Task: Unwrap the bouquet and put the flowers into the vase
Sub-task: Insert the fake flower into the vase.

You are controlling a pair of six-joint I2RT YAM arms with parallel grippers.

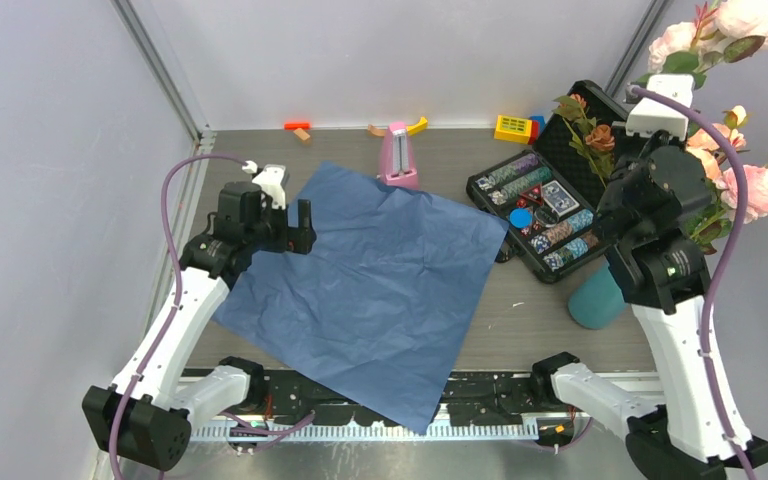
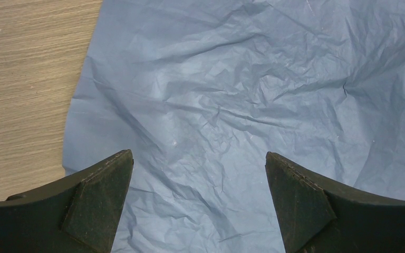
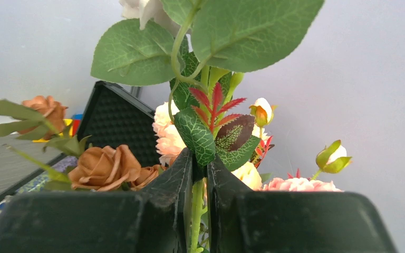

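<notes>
Flowers (image 3: 253,31) clamped at stem (image 3: 196,211) in your right gripper (image 3: 199,164), blooms up, vase (image 1: 595,298) near. Your left gripper (image 2: 199,158), jaws spread wide, holding nothing, over flat paper (image 2: 253,89).

Left fingers (image 2: 100,200) spread wide; right fingers (image 3: 175,205) clamped.

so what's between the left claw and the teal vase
Mostly the flattened blue paper, then a strip of bare table before the vase; the top view shows it.
</notes>
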